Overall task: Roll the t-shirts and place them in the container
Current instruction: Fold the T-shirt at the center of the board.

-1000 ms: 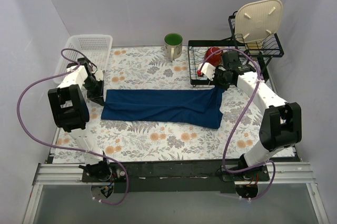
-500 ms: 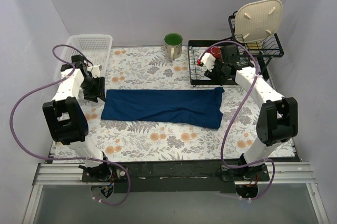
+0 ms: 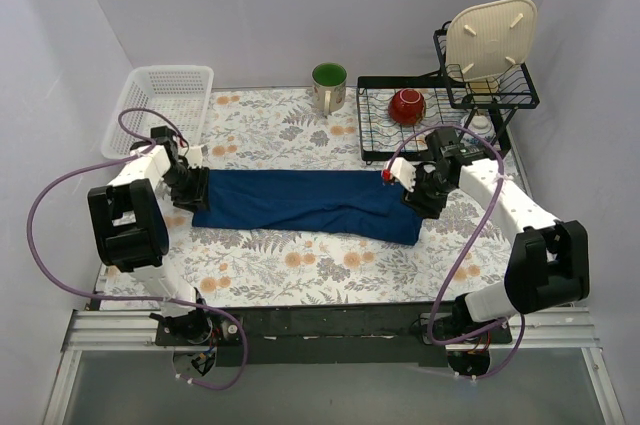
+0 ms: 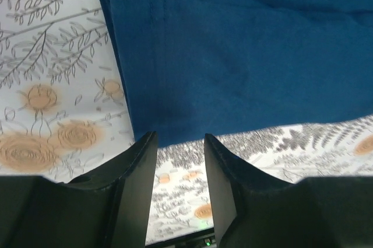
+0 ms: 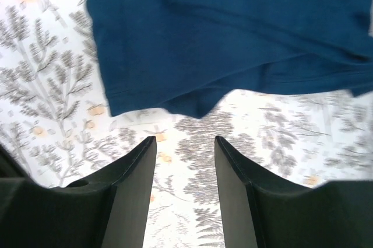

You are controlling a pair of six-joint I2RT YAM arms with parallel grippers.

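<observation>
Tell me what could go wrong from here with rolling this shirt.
1. The left gripper and right gripper hover open at the ends of the shirt; closing could catch only the top layer and pull the fold open.
2. The strip is wider and uneven at its right end, so a roll may skew.
3. The rack stands close behind the right arm; a wide swing could hit it.

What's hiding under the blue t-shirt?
Only the flowery table cover shows, running out from under the t-shirt on every side. Whatever lies beneath the cloth itself is covered, so I cannot tell.
</observation>
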